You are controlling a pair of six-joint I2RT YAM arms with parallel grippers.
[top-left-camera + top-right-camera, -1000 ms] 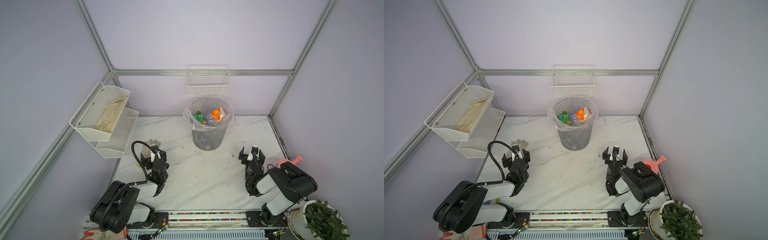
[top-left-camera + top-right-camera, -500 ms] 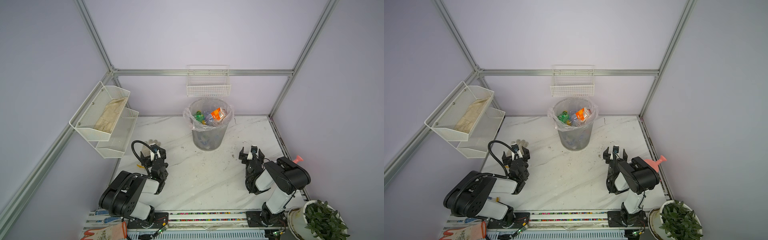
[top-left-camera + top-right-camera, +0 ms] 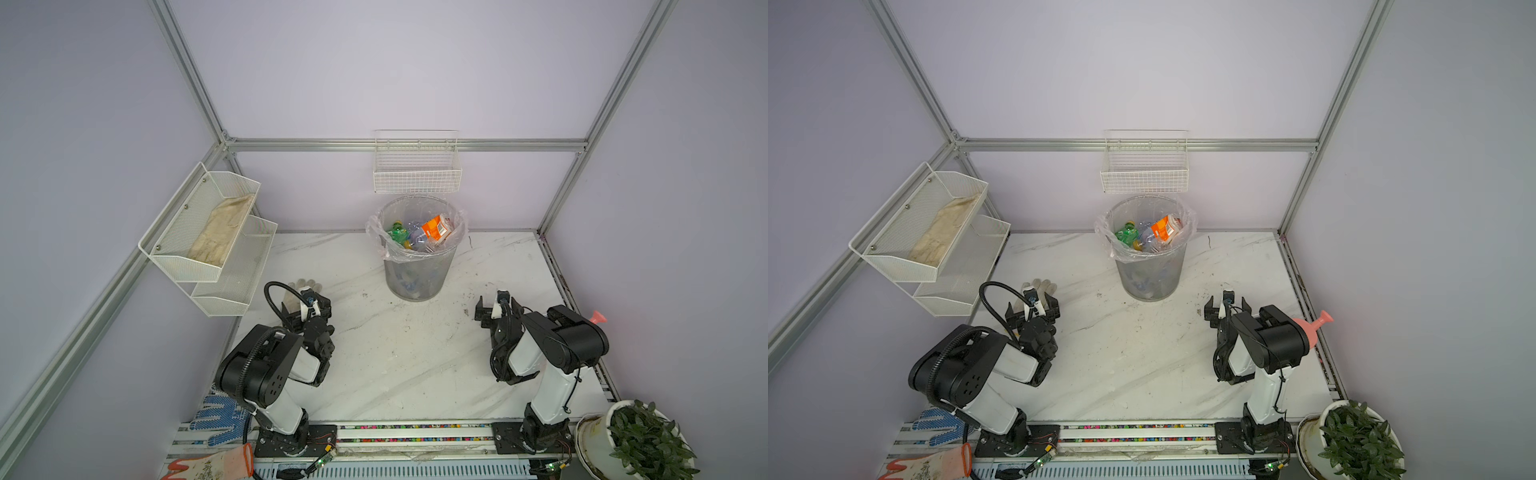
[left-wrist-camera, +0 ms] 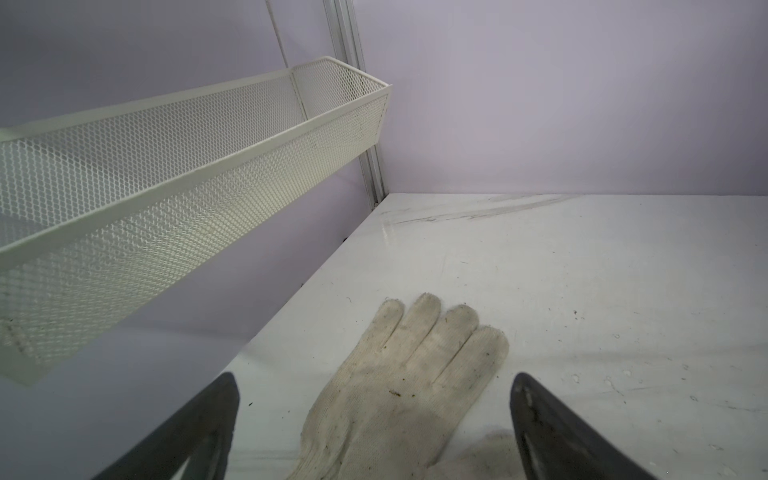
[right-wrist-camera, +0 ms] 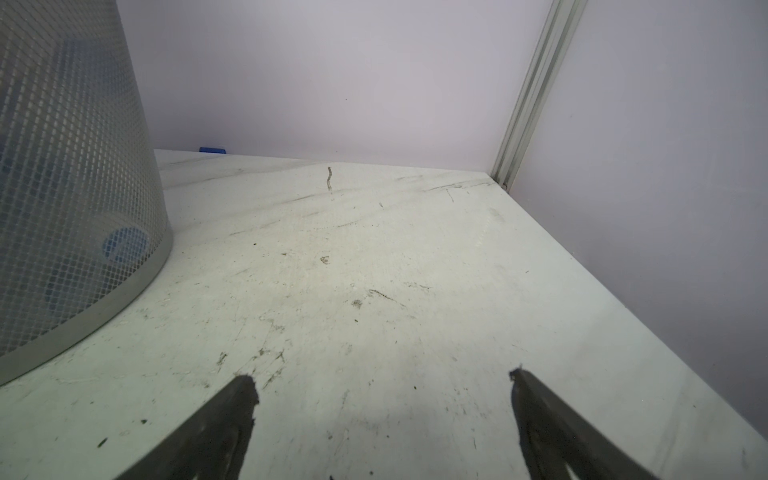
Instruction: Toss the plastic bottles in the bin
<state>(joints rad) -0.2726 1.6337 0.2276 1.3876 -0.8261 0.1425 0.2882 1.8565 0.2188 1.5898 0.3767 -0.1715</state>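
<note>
The left gripper had its two dark, pointed jaws spread wide with nothing between them. It hung low over a white knitted glove, soft and a bit dirty, that lay flat on the white marble-look tabletop. The right gripper was spread wide too and held nothing, and only bare table was under it. I think both were empty because there was nothing left to carry. With the back wall as twelve o'clock, the left gripper sat at about nine o'clock and the right one at about three o'clock. Both were low and about halfway across the table's depth, which looked like resting. The tabletop was hard and smooth, with scratches and dark crumbs. At twelve o'clock stood the round grey metal-mesh bin, well apart from both grippers, maybe put in the middle so each arm could reach it. A thin clear crinkly bag was folded over its rim, likely to keep it from slipping in. The small plastic bottles were piled inside, shiny, green and clear, one with an orange label. No bottle showed on the table, so the job looked done. At nine o'clock hung a white mesh two-tier shelf, and above the bin a white wire basket.
</note>
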